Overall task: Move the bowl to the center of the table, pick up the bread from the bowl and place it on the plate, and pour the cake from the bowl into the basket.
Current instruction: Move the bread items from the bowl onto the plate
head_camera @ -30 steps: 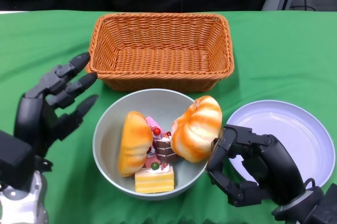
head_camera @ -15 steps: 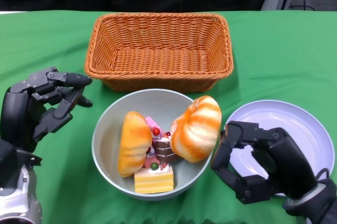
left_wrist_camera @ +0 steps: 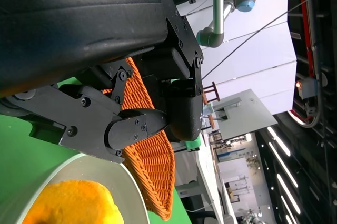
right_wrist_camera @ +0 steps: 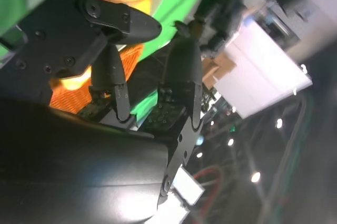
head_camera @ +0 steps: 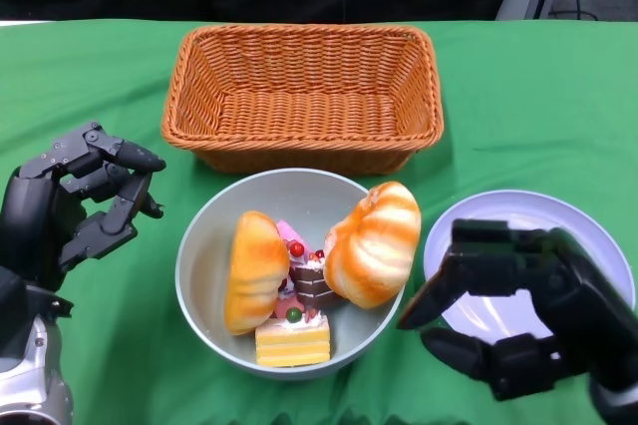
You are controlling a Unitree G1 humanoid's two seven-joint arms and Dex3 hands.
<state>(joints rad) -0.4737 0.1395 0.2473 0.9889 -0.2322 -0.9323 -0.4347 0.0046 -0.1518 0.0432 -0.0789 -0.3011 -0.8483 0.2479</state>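
Observation:
The grey bowl (head_camera: 204, 245) sits in front of the basket, holding two golden breads and some cake slices. One bread (head_camera: 253, 270) leans at the bowl's left side and the other bread (head_camera: 374, 243) rests on its right rim. A yellow cake slice (head_camera: 292, 337) and a chocolate cake (head_camera: 312, 283) lie between them. My left hand (head_camera: 75, 201) hovers left of the bowl, fingers half-curled around nothing. My right hand (head_camera: 528, 320) hangs over the lilac plate (head_camera: 558, 220), fingers half-curled, just right of the bowl. The left wrist view shows the bowl's rim (left_wrist_camera: 113, 167) and a bread (left_wrist_camera: 73, 203).
The empty wicker basket (head_camera: 304, 96) stands behind the bowl, nearly touching it. Green cloth (head_camera: 538, 106) covers the table, bare at both far corners. The basket (left_wrist_camera: 147, 155) also appears beyond my left fingers in the left wrist view.
My left hand has drawn back from the bowl and curled its fingers. My right hand has risen a little over the plate. Bowl and contents have not moved.

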